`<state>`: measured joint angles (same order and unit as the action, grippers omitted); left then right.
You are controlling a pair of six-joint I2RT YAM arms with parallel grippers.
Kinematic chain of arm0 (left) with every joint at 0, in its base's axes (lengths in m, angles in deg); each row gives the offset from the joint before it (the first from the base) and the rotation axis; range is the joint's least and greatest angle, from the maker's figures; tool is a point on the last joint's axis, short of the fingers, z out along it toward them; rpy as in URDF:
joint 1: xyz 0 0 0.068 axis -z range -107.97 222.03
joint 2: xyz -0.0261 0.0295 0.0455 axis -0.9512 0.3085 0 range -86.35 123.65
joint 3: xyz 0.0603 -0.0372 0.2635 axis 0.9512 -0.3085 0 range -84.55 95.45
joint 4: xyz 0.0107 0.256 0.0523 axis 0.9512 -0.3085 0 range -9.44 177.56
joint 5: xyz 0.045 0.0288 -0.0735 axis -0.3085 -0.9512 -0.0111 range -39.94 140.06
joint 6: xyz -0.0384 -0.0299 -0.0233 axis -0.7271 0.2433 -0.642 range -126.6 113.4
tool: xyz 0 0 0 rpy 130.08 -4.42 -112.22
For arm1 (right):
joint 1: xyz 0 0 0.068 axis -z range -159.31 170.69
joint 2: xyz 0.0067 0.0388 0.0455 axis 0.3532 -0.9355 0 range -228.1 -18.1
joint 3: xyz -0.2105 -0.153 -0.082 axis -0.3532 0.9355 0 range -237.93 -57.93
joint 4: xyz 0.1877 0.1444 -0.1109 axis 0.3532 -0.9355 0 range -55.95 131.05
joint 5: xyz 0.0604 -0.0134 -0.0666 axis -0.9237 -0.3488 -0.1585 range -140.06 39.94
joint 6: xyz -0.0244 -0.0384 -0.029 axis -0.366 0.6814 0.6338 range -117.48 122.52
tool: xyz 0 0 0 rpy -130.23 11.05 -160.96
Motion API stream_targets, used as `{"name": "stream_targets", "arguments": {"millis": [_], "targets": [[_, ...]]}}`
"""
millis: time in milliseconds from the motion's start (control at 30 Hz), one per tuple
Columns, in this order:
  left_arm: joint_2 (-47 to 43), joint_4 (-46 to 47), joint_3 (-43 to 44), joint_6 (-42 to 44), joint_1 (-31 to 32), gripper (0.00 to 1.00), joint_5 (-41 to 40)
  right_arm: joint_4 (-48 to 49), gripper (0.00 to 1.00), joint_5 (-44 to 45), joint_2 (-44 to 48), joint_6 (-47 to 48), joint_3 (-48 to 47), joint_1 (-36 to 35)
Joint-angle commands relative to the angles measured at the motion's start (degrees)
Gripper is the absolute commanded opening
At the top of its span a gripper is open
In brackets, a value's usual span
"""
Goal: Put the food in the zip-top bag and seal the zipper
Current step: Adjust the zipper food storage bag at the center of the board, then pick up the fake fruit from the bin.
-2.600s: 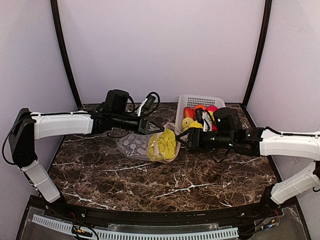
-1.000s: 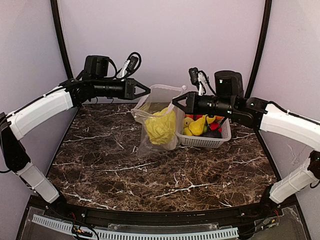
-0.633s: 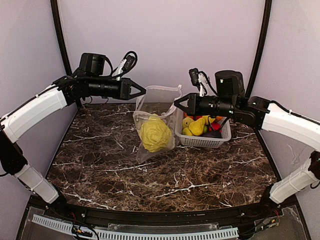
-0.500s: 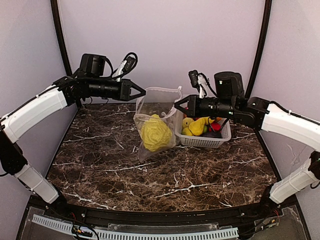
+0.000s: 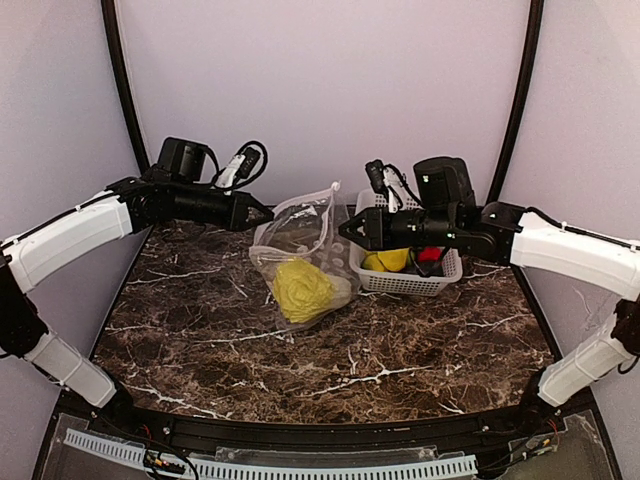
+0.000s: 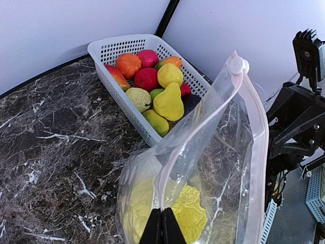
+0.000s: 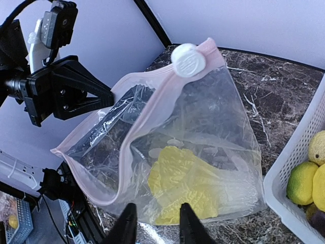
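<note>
The zip-top bag (image 5: 300,245) sags onto the table with a yellow leafy food piece (image 5: 297,289) inside. My left gripper (image 5: 266,216) is shut on the bag's mouth edge; in the left wrist view its fingertips (image 6: 162,231) pinch the pinkish zipper (image 6: 203,119). A white slider (image 7: 188,59) sits at the zipper's far end. My right gripper (image 7: 156,231) stands open just short of the bag (image 7: 203,127), touching nothing; from above it (image 5: 343,229) hangs beside the bag's right edge. More food (image 6: 152,86) fills the basket.
The white lattice basket (image 5: 405,283) stands right of the bag, close under my right arm, with its rim (image 7: 292,162) near the bag's corner. The dark marble table (image 5: 330,370) stretches towards the near edge. Purple walls enclose the back and sides.
Both arms have come down and the bag has sagged lower on the table. My right gripper has opened and let go of the bag's edge.
</note>
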<state>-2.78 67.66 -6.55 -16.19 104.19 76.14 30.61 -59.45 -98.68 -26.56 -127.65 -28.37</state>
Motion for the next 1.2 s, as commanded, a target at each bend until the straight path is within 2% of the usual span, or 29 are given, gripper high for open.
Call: {"name": "stream_targets", "arguments": {"millis": [0, 167, 267, 400, 767, 1167], "targets": [[-6.0, 5.3, -4.2, 1.2, -2.0, 0.01, 0.6, 0.1, 0.40, -0.2, 1.5, 1.1, 0.5, 0.3], [-8.2, 10.0, -6.2, -1.1, -4.5, 0.01, 2.7, -4.8, 0.75, 5.1, 4.8, 3.3, -0.2, 0.4], [-8.5, 11.4, -6.2, -2.1, -5.3, 0.01, 4.4, -8.1, 0.87, 8.8, 6.7, 4.1, -0.2, 0.8], [-8.7, 13.5, -6.1, -2.8, -6.3, 0.01, 6.2, -11.7, 0.97, 13.0, 7.8, 4.7, 0.5, 3.1], [-13.4, 25.5, -18.8, -1.5, -7.2, 0.01, 5.0, -13.8, 0.99, 10.4, 0.6, 3.6, 3.7, 14.6], [-15.0, 27.1, -20.5, -2.3, -7.2, 0.01, 4.5, -6.7, 0.98, 3.8, -11.0, 1.8, 3.3, 20.6]]}}
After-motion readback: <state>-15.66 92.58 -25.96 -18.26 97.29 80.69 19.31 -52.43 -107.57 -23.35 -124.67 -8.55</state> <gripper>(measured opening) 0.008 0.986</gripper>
